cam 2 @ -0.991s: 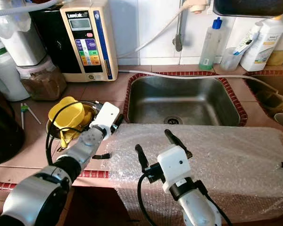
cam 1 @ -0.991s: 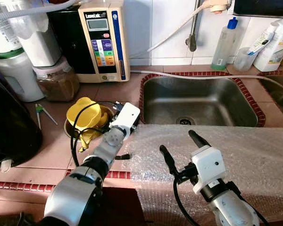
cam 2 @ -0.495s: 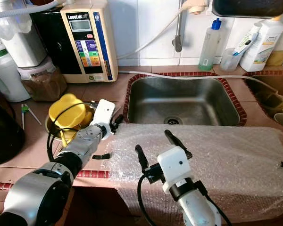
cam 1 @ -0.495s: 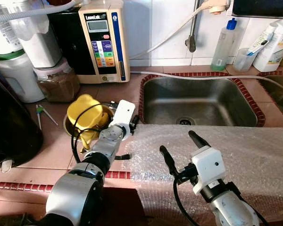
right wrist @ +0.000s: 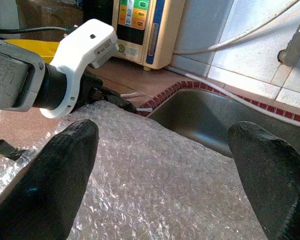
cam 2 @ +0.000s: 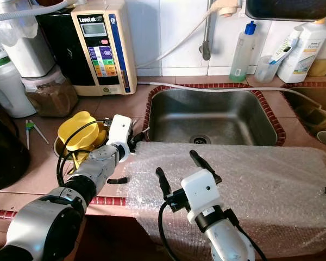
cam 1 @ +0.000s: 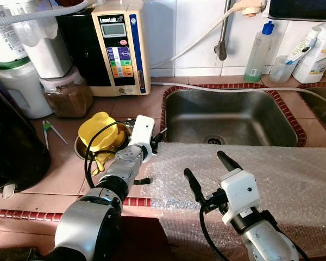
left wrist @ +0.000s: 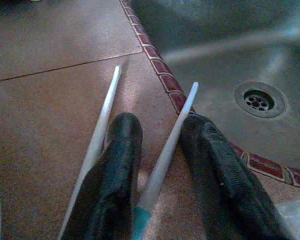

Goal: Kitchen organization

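The left hand (left wrist: 160, 165) reaches over the tiled worktop (cam 1: 60, 168) to the sink's near left corner, its fingers open around one of a pair of white chopsticks (left wrist: 165, 155). The tips of these point across the red tile border toward the steel sink (cam 1: 228, 117), whose basin shows a drain and nothing else that can be made out. Just behind that arm, a metal bowl (cam 1: 82, 153) holds yellow plastic pieces. Another pair of green-topped chopsticks (cam 1: 49, 132) lies near the worktop's left edge, by a clear jar (cam 1: 68, 92) of brown powder. The right hand (cam 1: 209, 171) hangs open, fingers wide, above a sheet of bubble wrap (cam 1: 271, 179) along the front edge. A cup (cam 1: 285, 68) at the back right corner holds a toothbrush.
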